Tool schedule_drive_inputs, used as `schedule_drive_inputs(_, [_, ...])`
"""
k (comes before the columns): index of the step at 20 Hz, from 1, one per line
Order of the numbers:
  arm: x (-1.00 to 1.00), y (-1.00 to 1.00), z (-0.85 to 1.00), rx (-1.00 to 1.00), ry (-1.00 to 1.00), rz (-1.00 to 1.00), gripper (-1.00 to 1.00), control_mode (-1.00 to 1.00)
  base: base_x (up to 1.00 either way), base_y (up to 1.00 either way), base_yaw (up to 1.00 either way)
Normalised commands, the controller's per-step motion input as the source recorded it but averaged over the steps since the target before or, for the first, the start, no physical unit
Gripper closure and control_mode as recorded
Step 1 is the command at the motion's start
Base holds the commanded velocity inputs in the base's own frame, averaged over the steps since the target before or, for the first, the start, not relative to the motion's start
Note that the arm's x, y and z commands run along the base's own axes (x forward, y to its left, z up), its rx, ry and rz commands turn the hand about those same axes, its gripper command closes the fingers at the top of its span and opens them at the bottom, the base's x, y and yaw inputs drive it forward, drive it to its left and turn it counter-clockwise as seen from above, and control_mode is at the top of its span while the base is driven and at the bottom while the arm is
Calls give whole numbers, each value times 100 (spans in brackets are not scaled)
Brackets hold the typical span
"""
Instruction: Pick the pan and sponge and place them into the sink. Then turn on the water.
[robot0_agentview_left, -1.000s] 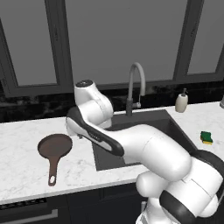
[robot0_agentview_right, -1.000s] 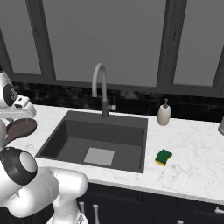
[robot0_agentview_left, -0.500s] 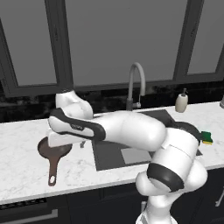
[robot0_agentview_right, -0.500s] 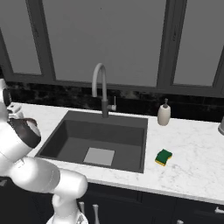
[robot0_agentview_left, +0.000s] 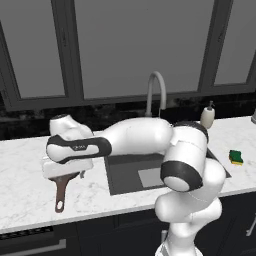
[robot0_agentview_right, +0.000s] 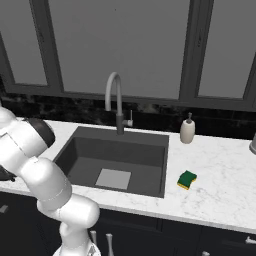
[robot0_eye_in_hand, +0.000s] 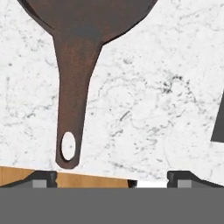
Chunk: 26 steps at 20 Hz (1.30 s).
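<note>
Hovering with spread, empty jaws over the reddish-brown round frying pan (robot0_eye_in_hand: 83, 26) on the white marble table (robot0_eye_in_hand: 153, 96), the gripper (robot0_eye_in_hand: 111, 178) should centre on the long handle before closing

Item count: one pan (robot0_agentview_left: 61, 189) on the counter; one sponge (robot0_agentview_right: 187, 179); one sink (robot0_agentview_right: 80, 153) with one light grey square (robot0_agentview_right: 113, 178) at its bottom; one gooseneck faucet (robot0_agentview_right: 116, 101); one soap dispenser bottle (robot0_agentview_right: 187, 130); one marble counter (robot0_agentview_right: 225, 190); three window panes across the back wall.
</note>
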Motion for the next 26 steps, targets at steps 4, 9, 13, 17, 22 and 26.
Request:
schedule_drive_inputs(4, [8,19,-28,0,0,0,-100,-100,0,0,0])
schedule_drive_inputs(9, [11,16,-29,0,0,0,-100,-100,0,0,0])
schedule_drive_inputs(13, [13,0,-29,0,0,0,-100,-100,0,0,0])
schedule_drive_inputs(17, [20,4,-21,0,0,0,-100,-100,0,0,0])
schedule_drive_inputs(22, [21,21,-15,0,0,0,-100,-100,0,0,0])
schedule_drive_inputs(26, [20,15,-20,0,0,0,-100,-100,0,0,0])
